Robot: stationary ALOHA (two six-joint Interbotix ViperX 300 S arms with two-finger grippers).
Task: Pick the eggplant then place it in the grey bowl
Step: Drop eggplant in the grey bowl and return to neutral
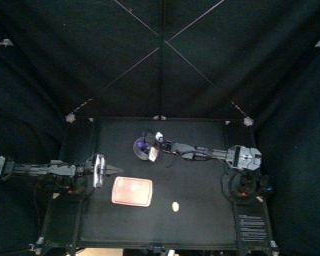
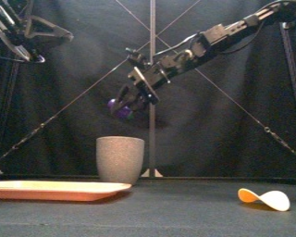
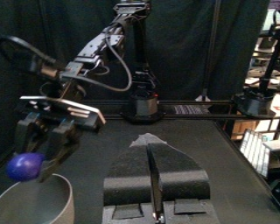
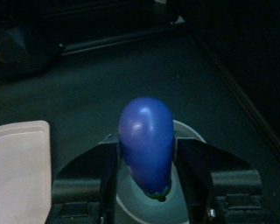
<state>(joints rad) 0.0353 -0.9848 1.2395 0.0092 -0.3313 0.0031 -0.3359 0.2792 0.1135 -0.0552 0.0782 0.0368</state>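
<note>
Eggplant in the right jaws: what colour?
The eggplant is purple, best seen in the right wrist view.

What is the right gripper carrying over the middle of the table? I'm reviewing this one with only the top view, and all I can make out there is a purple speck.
Observer: The right wrist view shows a smooth purple toy eggplant clamped between the jaws of the right gripper.
Operator: Is it inside the cup yet?
Observer: No. In the front view it hangs above the tall grey speckled cup, clear of the rim.
Operator: And the other arm?
Observer: The left wrist view shows the left gripper shut, with nothing in it.
</note>
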